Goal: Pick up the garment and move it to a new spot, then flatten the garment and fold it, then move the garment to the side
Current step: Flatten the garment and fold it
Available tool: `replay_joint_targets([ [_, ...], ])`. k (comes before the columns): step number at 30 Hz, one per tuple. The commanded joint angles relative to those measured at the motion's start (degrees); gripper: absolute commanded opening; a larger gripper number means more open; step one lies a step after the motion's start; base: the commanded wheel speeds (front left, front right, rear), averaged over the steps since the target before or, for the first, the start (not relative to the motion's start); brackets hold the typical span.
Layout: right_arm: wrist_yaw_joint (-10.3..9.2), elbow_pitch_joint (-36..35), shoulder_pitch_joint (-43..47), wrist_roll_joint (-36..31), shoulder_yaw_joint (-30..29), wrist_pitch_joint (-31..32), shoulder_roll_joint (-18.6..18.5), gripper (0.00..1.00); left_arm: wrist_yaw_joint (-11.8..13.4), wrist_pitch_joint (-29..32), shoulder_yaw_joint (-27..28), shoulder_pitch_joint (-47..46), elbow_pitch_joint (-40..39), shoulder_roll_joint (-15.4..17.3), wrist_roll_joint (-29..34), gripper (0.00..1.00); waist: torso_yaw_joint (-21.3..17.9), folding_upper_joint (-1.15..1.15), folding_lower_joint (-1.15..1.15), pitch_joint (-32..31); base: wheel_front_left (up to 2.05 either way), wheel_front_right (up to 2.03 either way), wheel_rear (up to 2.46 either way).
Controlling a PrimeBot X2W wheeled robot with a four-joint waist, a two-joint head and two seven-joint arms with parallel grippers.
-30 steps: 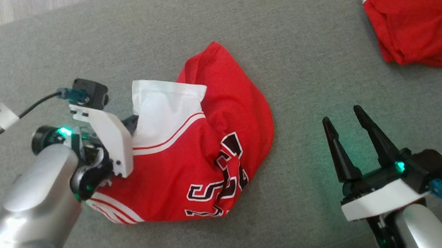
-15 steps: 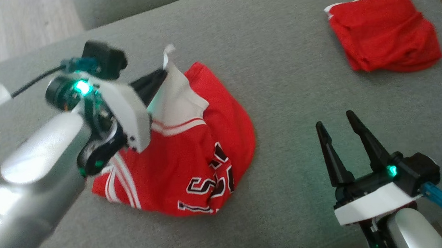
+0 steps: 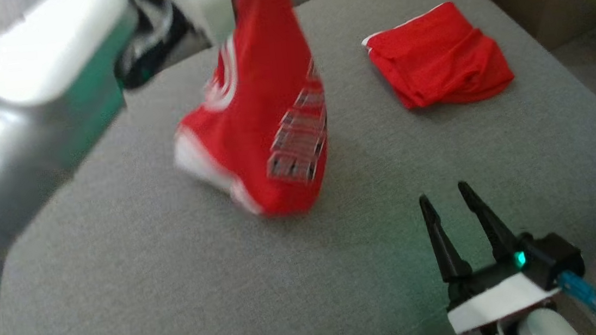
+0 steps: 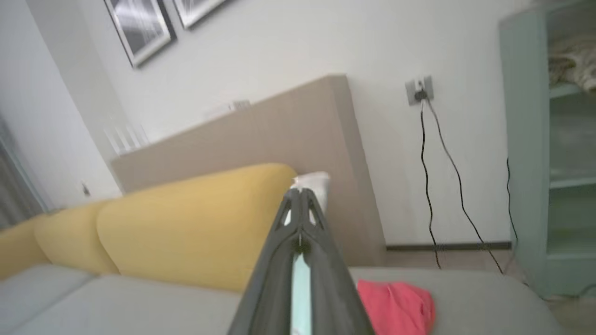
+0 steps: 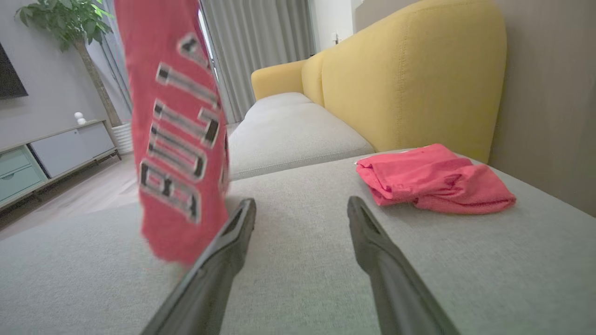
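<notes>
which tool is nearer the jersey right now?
Left. The left tool is shut on the jersey at its top, holding it up; the right tool sits open, apart, right of its hem.

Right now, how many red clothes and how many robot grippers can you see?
Red clothes: 2, the jersey and the folded cloth
Grippers: 2, the left gripper shut on the jersey, and the right gripper open
Total: 4
</notes>
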Motion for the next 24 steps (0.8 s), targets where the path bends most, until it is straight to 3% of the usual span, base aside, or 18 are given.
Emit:
replay_joint_targets([
  [1, 0.2, -1.6, -1.0, 0.0, 0.9, -0.4, 0.3, 1.0, 0.1, -1.6, 2.6, -5.2, 0.1, 1.0, -0.5, 0.0, -0.2, 0.0, 0.01, -1.3, 0.0, 0.0, 0.0],
  [5, 0.2, -2.0, 0.1, -0.5, 0.1, -0.4, 0.3, 1.0, 0.1, -6.1, 2.1, -7.0, 1.0, 1.3, -3.2, 0.0, 1.9, 0.0, 0.01, -2.7, 0.0, 0.0, 0.0],
  [9, 0.2, -2.7, 0.9, -0.7, -0.5, -0.4, 0.1, 1.0, 0.1, -7.6, 0.1, -1.3, -1.6, 4.4, -6.3, 0.0, 5.6, 0.0, 0.01, -2.8, 0.0, 0.0, 0.0],
  [18, 0.2, -4.0, 3.6, -1.5, -3.3, -0.4, -1.2, 1.0, 0.9, -10.5, -1.4, 31.2, -8.1, 13.4, -15.5, 0.0, 13.9, 0.0, 0.01, -2.0, 0.0, 0.0, 0.0],
  [21, 0.2, -4.4, 4.1, -1.6, -3.8, -0.4, -1.3, 1.0, 2.8, -11.2, 0.6, 41.7, -8.7, 14.1, -17.8, 0.0, 15.9, 0.0, 0.01, -1.4, 0.0, 0.0, 0.0],
  [24, 0.2, -4.7, 4.4, -1.8, -4.0, -0.4, -1.5, 1.0, 3.8, -11.2, 7.1, 50.4, -8.8, 12.4, -17.8, 0.0, 17.9, 0.0, 0.01, -0.8, 0.0, 0.0, 0.0],
])
